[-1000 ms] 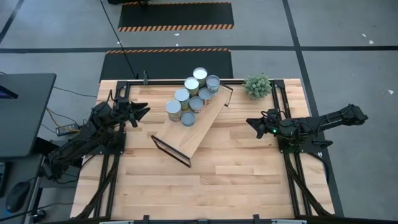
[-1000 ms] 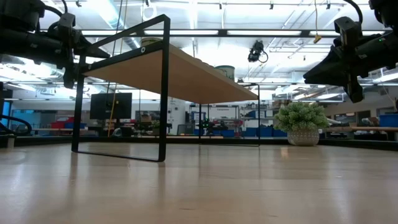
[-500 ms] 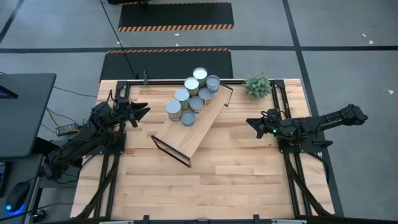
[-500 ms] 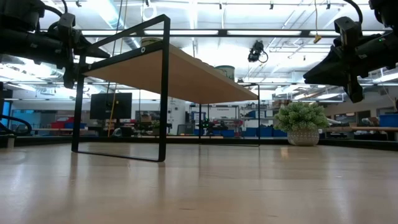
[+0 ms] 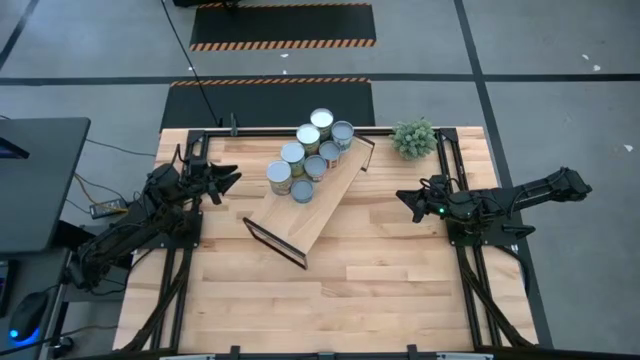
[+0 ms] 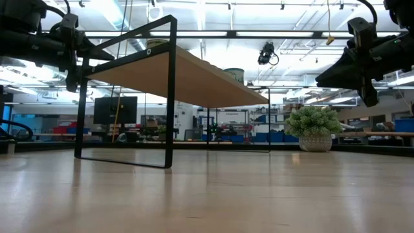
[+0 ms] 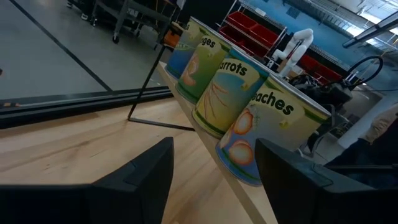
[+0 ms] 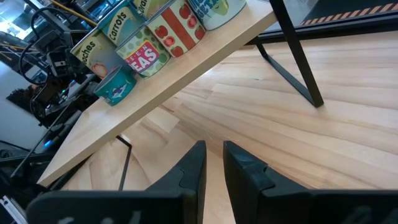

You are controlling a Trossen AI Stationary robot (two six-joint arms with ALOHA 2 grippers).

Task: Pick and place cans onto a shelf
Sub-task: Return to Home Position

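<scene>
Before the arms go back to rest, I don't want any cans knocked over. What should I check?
1. Cans all on the shelf: ok, eight stand there and none are on the table.
2. Left gripper empty: ok, its fingers are open with nothing between them.
3. Left gripper apart from the shelf: ok, it is off to the shelf's left.
4. Right gripper holding nothing and apart from the shelf: ok.
5. Plant out of the arms' way: ok, it is at the far right corner.
6. Cans at the shelf's edge seated safely: cannot tell.
</scene>
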